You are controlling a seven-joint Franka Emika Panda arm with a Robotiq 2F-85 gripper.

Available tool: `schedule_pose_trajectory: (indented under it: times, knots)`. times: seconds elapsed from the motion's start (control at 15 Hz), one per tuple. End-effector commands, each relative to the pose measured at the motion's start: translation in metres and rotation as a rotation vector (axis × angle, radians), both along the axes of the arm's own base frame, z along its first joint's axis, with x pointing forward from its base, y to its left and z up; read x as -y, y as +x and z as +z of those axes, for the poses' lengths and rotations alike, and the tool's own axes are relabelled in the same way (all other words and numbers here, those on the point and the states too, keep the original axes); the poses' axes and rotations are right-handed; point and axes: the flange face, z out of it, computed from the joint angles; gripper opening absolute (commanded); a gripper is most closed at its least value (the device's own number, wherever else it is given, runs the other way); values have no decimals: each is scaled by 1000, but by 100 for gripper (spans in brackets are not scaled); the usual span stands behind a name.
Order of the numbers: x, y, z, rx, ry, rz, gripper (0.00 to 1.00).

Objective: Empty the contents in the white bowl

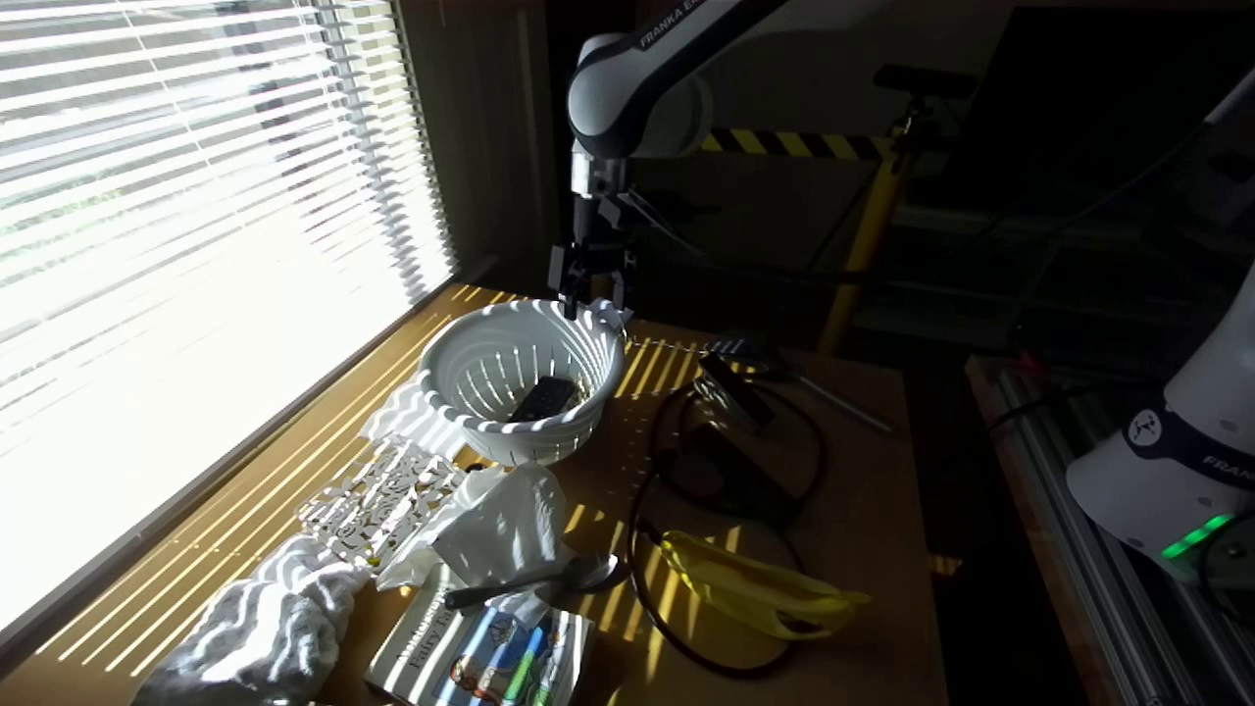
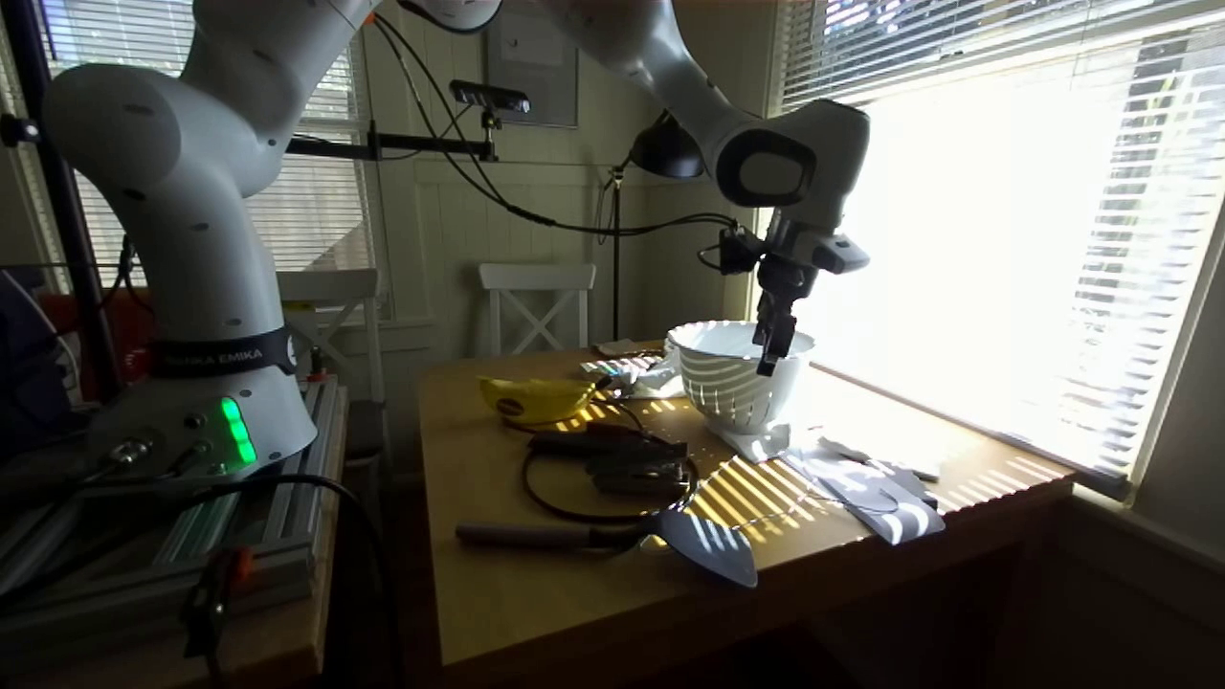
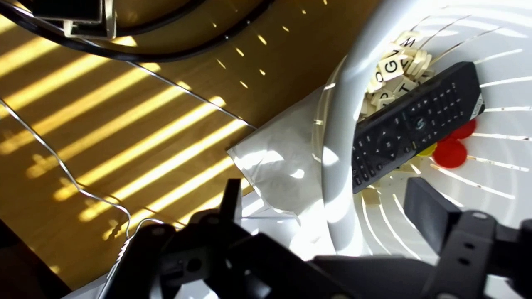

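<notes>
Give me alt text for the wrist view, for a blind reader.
A black gripper stands open astride the rim of a round white slotted bowl holding a black rectangular remote, cream letter tiles and red discs. Sunlight stripes the brown wooden table.

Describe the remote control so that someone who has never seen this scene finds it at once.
On the wooden table by the window, find the white bowl with slotted sides. Inside lies the remote control, with cream letter tiles along one edge and red discs along the other. Unlike those small pieces, it is long, black and covered with buttons.
</notes>
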Motion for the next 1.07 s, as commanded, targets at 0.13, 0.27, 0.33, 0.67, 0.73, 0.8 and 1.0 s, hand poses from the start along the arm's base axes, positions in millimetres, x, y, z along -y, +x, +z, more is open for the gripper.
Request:
schedule_pose_trajectory:
  times: [0.13,0.27,0.33,0.67,0.73,0.8,1.0]
  knots:
    - [-11,18,-6,43,56,32,100]
    - [-15,21,-10,40,58,40,99]
    - [-16,22,-13,37,58,42,92]
    - [-16,26,-19,36,60,40,50]
    - [-15,27,-19,39,61,38,42]
    - [-14,28,-18,42,59,37,36]
    - [-10,30,-19,45,52,35,16]
